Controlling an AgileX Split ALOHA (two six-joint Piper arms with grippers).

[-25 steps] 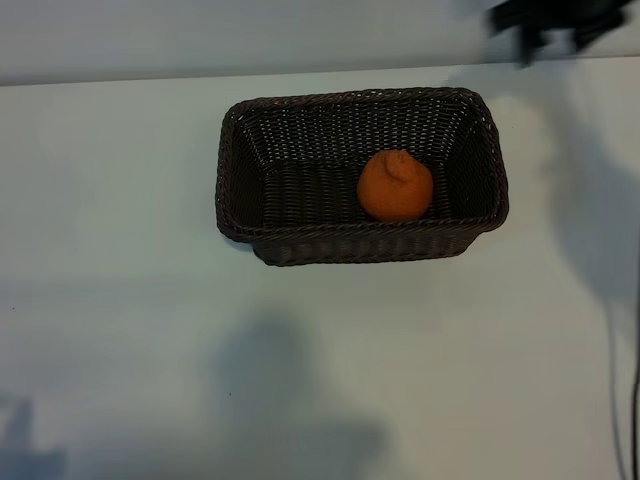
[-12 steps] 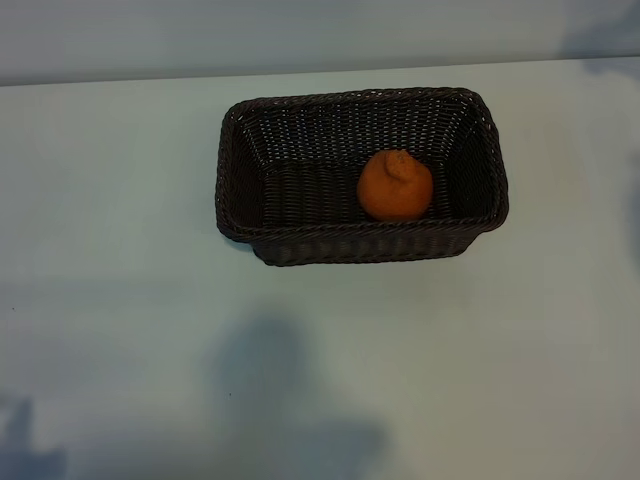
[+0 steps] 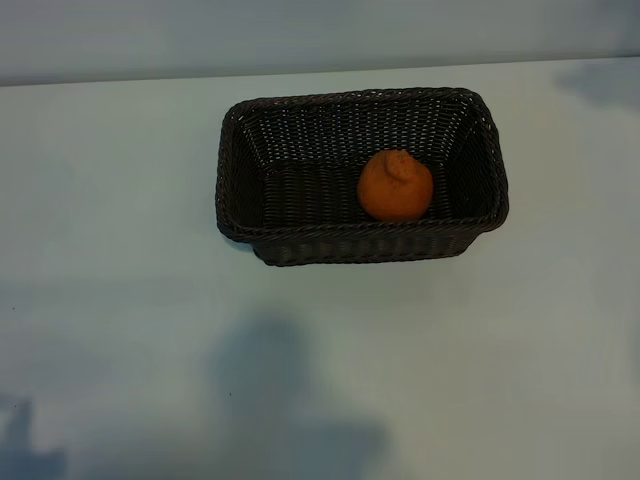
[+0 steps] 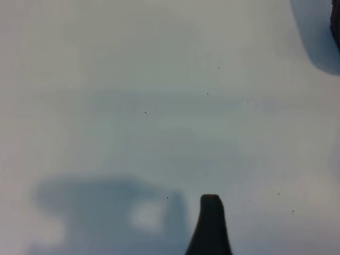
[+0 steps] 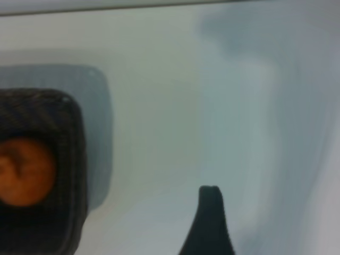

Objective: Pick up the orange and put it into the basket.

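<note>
Soft, even light fell on the white table (image 3: 120,300), where broad dim shadows lay along the near edge. The right wrist view was smeared with blur; the basket (image 5: 64,159) looked hazy.

A pale white table (image 3: 120,300) carries soft grey shadows under even light.

A second ago a dark part of the right arm hung at the exterior view's top edge, beyond the basket's (image 3: 362,242) far right corner. It is gone from that view now, and its shadow beside the basket's right end has faded.
</note>
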